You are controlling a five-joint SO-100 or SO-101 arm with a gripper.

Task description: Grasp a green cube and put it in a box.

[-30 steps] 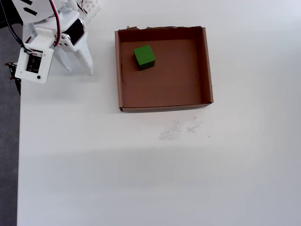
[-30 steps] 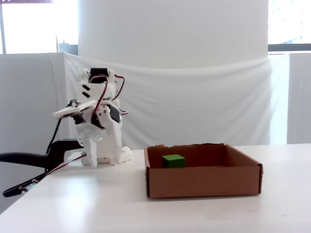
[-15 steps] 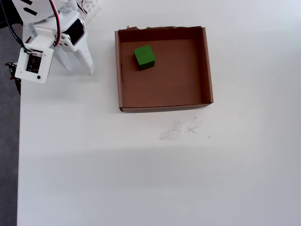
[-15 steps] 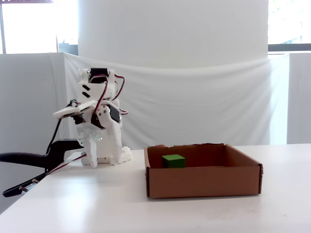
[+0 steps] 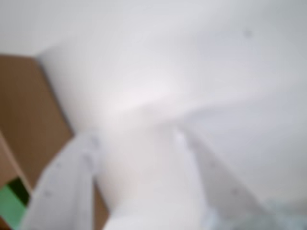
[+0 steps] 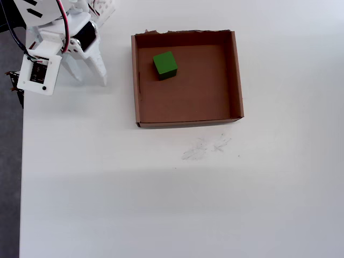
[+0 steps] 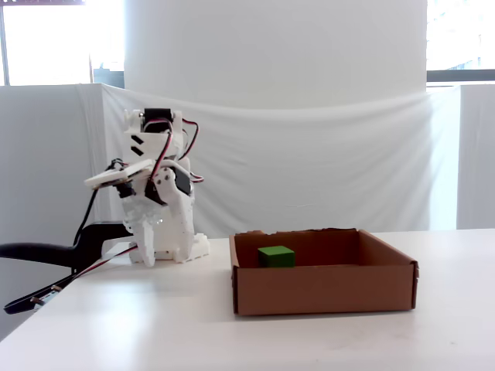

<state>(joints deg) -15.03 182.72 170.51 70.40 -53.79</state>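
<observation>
The green cube (image 6: pixel 165 65) lies inside the box (image 6: pixel 237 75), near its far-left corner in the overhead view, touching no wall. The fixed view shows the green cube (image 7: pixel 276 256) behind the front wall of the box (image 7: pixel 325 290). My gripper (image 6: pixel 91 81) is folded back at the arm's base, left of the box, tips down close to the table. It is open, with nothing between its fingers. The blurred wrist view shows the gripper (image 5: pixel 135 135) spread over bare table, with the box (image 5: pixel 24 120) and a sliver of the cube (image 5: pixel 9 206) at the left edge.
Faint pencil scuffs (image 6: pixel 204 148) mark the white table in front of the box. The table's left edge (image 6: pixel 21 161) runs just beside the arm's base. A dark clamp and cables (image 7: pixel 46 259) stick out to the left in the fixed view.
</observation>
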